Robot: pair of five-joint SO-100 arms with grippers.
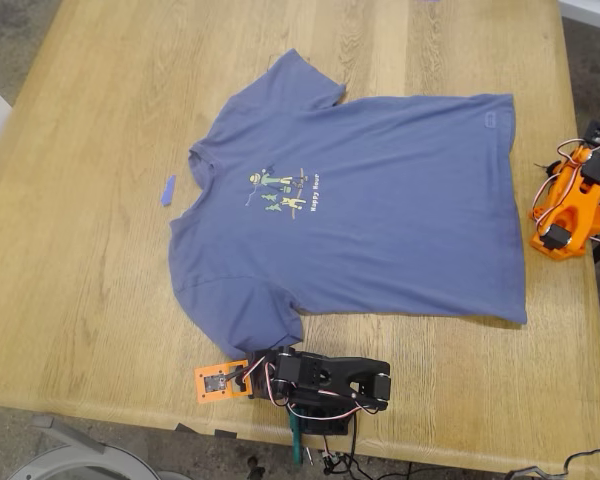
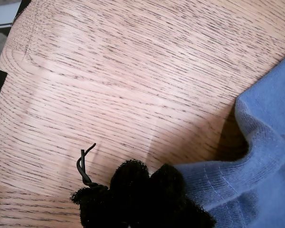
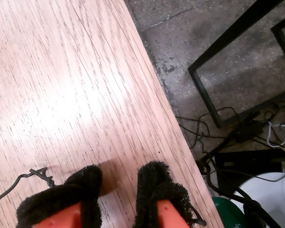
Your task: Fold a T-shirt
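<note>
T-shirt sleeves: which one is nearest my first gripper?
The sleeve at the exterior view's bottom: its hem lies right at my first gripper. The other sleeve lies toward that view's top, well away.

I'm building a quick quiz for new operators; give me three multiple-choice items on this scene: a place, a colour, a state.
1. Where does the blue scrap lie?
A. On the shirt's chest
B. On the bare table
C. On the floor

2. What colour is the arm at the exterior view's right?
A. Orange
B. White
C. Green

3. How does the T-shirt lie?
A. Folded in half
B. Bunched in a heap
C. Spread flat, print up

Answers:
1 B: the blue scrap rests on the table, off the collar.
2 A: the arm is orange.
3 C: the T-shirt shows both sleeves and its print.
</note>
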